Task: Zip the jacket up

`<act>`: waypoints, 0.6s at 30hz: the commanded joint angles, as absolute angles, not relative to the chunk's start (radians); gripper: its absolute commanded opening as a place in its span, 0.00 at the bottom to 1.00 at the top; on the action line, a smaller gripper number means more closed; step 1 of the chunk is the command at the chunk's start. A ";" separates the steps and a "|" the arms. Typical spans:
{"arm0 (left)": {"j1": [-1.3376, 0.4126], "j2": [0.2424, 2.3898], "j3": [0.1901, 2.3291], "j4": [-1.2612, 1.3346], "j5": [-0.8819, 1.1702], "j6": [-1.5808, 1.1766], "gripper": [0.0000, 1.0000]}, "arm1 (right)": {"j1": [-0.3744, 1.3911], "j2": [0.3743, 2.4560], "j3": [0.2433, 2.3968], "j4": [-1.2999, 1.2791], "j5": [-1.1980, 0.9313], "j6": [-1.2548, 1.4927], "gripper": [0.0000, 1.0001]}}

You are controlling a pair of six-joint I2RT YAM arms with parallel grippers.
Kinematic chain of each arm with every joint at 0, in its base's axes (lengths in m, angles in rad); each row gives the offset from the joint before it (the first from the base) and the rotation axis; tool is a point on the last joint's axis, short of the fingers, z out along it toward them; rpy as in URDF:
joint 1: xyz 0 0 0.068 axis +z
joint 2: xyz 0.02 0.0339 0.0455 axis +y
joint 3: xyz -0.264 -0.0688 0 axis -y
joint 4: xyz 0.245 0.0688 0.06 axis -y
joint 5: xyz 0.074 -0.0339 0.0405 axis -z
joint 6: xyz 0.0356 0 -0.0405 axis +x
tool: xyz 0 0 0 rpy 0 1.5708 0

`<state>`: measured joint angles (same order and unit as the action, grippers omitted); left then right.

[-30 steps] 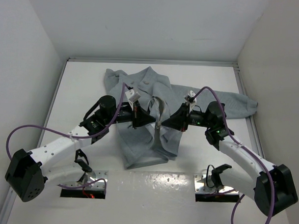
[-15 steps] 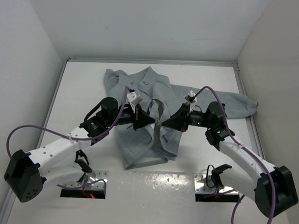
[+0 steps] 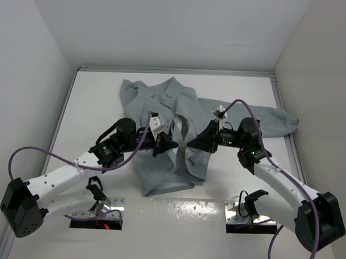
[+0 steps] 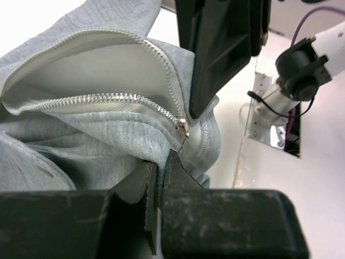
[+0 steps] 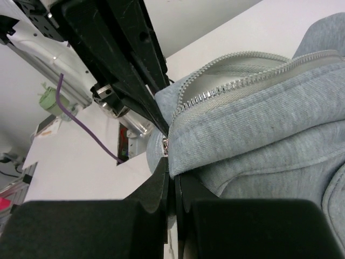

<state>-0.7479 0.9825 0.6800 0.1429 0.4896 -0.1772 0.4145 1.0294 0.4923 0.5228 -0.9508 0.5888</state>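
The light grey jacket (image 3: 160, 171) lies in the middle of the white table, its front parted in a narrow V. My left gripper (image 3: 172, 144) is shut on the jacket's left front edge, and my right gripper (image 3: 188, 143) is shut on the right front edge just across the gap. In the left wrist view the jaws (image 4: 160, 163) pinch fabric just below the zipper slider (image 4: 183, 125), where the two rows of zipper teeth (image 4: 108, 99) meet. From the right wrist, the jaws (image 5: 171, 166) clamp the hem beside a small metal zipper end (image 5: 165, 144).
White walls close in the table (image 3: 94, 98) on the left, back and right. One sleeve (image 3: 270, 118) stretches to the right near the wall. Two metal base plates (image 3: 109, 204) (image 3: 238, 211) sit at the near edge. Purple cables loop off both arms.
My left gripper has moved slightly nearer with its edge of the jacket, leaving the gap to the right gripper about the same. The right arm has stayed put.
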 commanded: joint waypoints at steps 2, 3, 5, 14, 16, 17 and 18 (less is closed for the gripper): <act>-0.794 0.948 0.647 0.135 0.488 -0.054 0.00 | 0.411 1.023 0.552 0.638 -0.974 0.635 0.00; -0.805 0.948 0.647 0.135 0.477 -0.032 0.00 | 0.411 1.028 0.552 0.640 -0.976 0.638 0.00; -0.817 0.948 0.647 0.124 0.477 -0.006 0.00 | 0.411 1.026 0.552 0.647 -0.980 0.646 0.00; -0.864 0.948 0.626 0.071 0.425 0.072 0.00 | 0.411 1.023 0.557 0.660 -0.974 0.670 0.00; -0.864 0.948 0.615 0.071 0.425 0.072 0.00 | 0.411 1.020 0.557 0.658 -0.976 0.675 0.00; -0.864 0.948 0.615 0.071 0.425 0.081 0.00 | 0.411 1.017 0.554 0.652 -0.979 0.672 0.00; -0.864 0.948 0.615 0.060 0.425 0.081 0.00 | 0.411 1.011 0.552 0.650 -0.979 0.670 0.00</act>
<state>-0.8425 0.9573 0.6399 0.1287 0.3943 0.0410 0.4145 1.0378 0.4923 0.5220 -0.9813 0.6548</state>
